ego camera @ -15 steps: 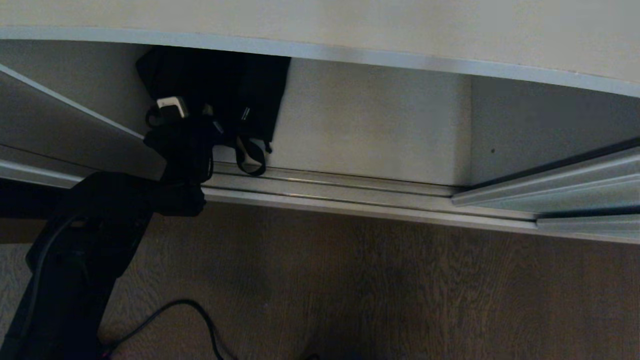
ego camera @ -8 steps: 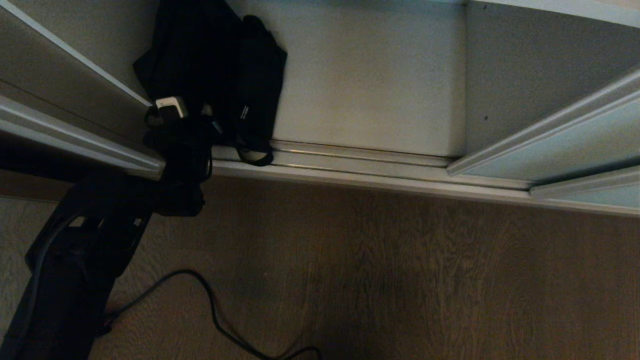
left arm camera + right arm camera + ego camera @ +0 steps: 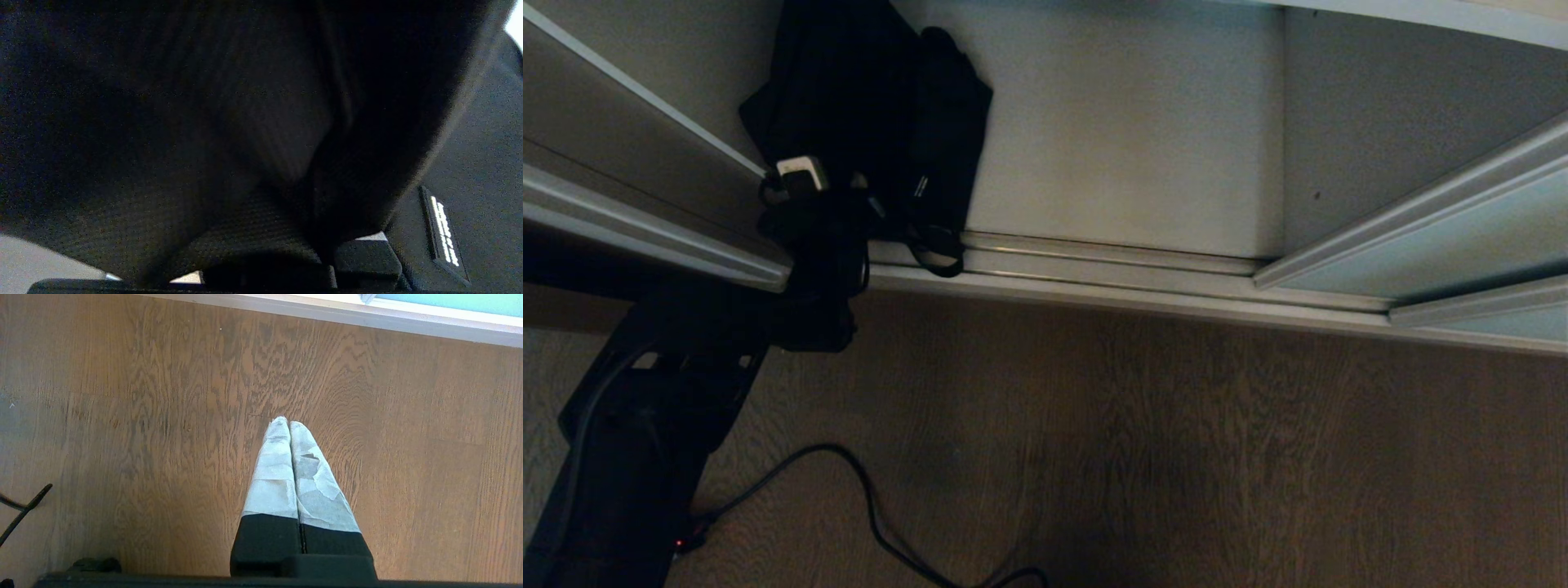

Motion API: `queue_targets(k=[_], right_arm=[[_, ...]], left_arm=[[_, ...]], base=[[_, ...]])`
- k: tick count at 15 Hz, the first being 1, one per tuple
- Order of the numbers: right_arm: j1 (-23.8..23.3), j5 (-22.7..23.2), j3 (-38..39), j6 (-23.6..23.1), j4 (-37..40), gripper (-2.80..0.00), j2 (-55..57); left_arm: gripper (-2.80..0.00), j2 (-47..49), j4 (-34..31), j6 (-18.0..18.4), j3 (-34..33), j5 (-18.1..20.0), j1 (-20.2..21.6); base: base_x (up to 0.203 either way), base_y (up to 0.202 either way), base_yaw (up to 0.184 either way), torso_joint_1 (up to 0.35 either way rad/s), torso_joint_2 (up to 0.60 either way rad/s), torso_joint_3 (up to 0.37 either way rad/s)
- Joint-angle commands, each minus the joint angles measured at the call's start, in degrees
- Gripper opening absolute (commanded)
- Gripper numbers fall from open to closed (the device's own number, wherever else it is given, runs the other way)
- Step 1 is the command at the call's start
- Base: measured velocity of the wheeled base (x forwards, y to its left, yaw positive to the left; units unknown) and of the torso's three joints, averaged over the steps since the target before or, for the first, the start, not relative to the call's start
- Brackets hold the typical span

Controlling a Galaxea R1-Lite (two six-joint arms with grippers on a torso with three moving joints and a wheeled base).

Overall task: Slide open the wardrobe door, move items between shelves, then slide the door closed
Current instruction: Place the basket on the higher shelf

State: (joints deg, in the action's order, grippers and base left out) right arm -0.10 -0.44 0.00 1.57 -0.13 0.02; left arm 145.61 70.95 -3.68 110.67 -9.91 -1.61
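Nothing but the strap loop has shifted — the left gripper (image 3: 849,184) keeps its nearly closed fingers pinched on the black bag (image 3: 874,106), which rests on the lowest shelf (image 3: 1127,147) just beyond them, and the strap (image 3: 935,249) below could snag the door track (image 3: 1094,265).

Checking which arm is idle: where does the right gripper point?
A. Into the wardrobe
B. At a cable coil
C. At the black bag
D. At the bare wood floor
D: the right gripper, fingers pressed together, hangs over the wood floor; nothing between them.
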Motion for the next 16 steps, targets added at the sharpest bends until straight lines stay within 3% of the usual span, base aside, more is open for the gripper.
queue_targets(k=[1,5,11,16], right_arm=[[0.0,0.0,0.1,0.0,0.0,-2.80,0.0],[0.0,0.0,0.1,0.0,0.0,-2.80,0.0],[0.0,0.0,0.1,0.0,0.0,-2.80,0.0],[0.0,0.0,0.1,0.0,0.0,-2.80,0.0]], left_arm=[[-2.80,-1.6,-2.0,-0.3,-0.1,-1.6,-1.2],[-2.80,-5.8,-4.2,-1.6,-3.2,-4.1,-3.9],[-2.80,-18.0,-10.0,-3.4,-17.6,-5.9,-7.4],[-2.80,-26.3,-10.6,-3.4,-28.3,-8.3,-10.0]], base=[[0.000,0.000,0.000,0.000,0.00,0.000],[0.000,0.000,0.000,0.000,0.00,0.000],[0.000,0.000,0.000,0.000,0.00,0.000],[0.000,0.000,0.000,0.000,0.00,0.000]])
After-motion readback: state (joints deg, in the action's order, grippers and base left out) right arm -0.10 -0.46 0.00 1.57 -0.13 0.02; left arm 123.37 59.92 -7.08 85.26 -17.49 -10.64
